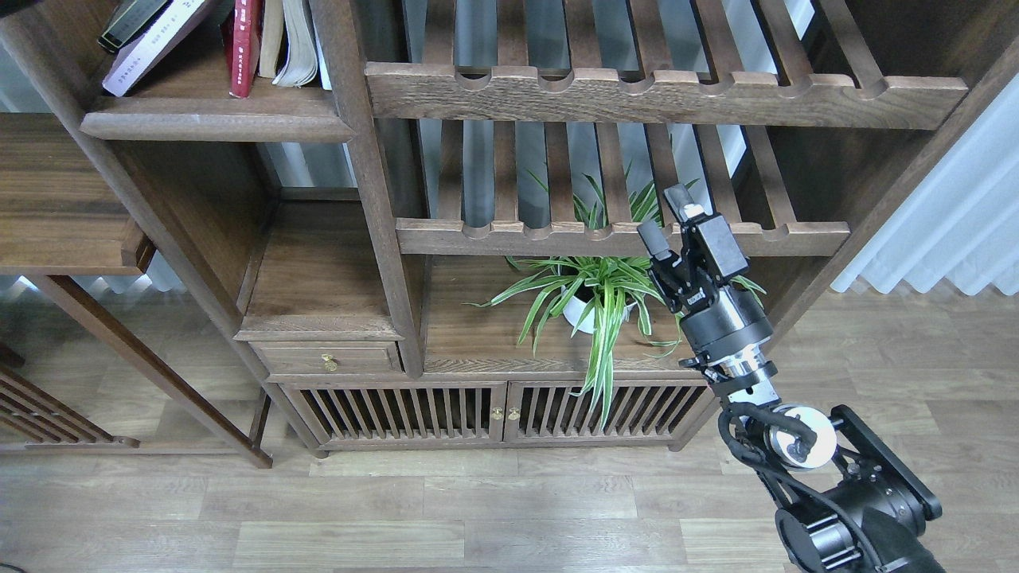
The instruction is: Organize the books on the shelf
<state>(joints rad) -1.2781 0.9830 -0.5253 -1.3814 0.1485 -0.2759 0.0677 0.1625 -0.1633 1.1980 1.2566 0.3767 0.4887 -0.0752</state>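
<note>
1. Right gripper (665,215) is raised in front of the potted plant (593,294) and the lower slatted rack (621,237). Its fingers stand apart with nothing between them. It is well apart from any book.
2. Left gripper is not in view.
3. The shelf (215,126) is at upper left, the solid board with a rounded front edge. The books sit on it.
4. Lavender-white paperback (151,44) leans steeply right, with a dark-bordered book (131,20) lying against its upper side. Only its edge shows.
5. Red book (245,48) stands near upright, with a pale, fanned paperback (296,44) just beside it.
6. Handling, as a judgement: the paperbacks look light and floppy, with slick covers. Pinch across the spine near the lower end, where the book is stiffest. The leaning pair may slide flat if nudged.
</note>
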